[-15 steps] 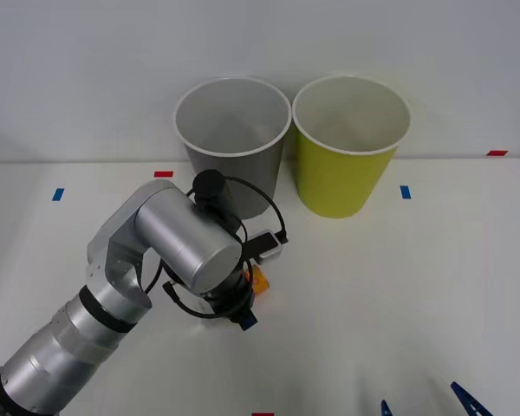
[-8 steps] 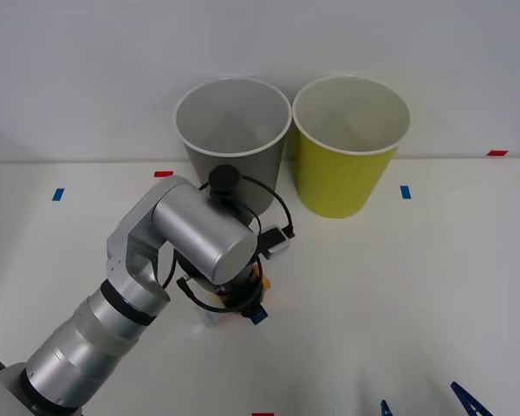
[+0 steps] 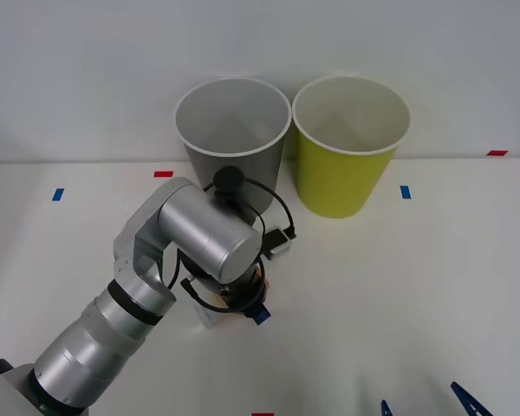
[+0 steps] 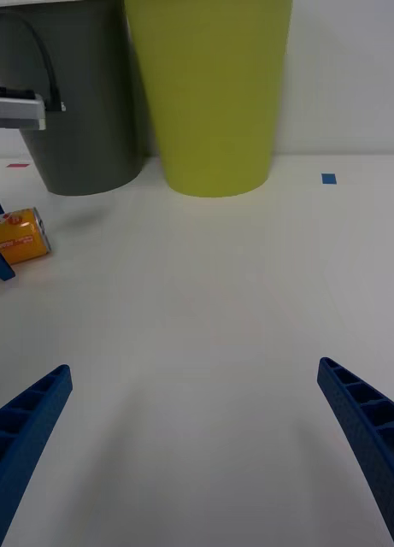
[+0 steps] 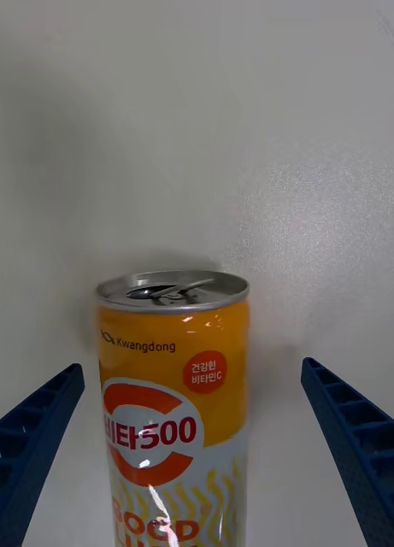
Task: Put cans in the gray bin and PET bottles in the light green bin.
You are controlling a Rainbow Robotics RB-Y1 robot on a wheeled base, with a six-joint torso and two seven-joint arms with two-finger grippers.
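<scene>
The left arm reached forward over the white table (image 3: 433, 286), its silver wrist bent down in front of the gray bin (image 3: 234, 139). The left claw (image 5: 192, 444) was released — its two blue ribbed fingers (image 5: 34, 444) stood wide apart, one on each side of the can (image 5: 173, 402), with clear table showing between each finger and the can's wall. Neither finger touched it.

The can lay on its side on the table, just near of the gray bin and under the left wrist. From the left wrist camera its silver end with the pull tab pointed away from the claw, the orange band came next, then the round red logo on the cream body. From the right wrist camera the can (image 4: 21, 237) appeared as a small orange shape on the table, near the foot of the gray bin (image 4: 81, 102), with a blue finger (image 4: 0, 256) of the left claw just beside it.

The light green bin (image 3: 351, 147) stood upright to the right of the gray bin, the two white rims nearly touching at the far side of the table. Both bins showed pale insides.

The right claw (image 4: 197, 444) waited low at the near right of the table, well apart from the can and the bins — its fingers (image 4: 367, 436) spread open with bare table between them.
</scene>
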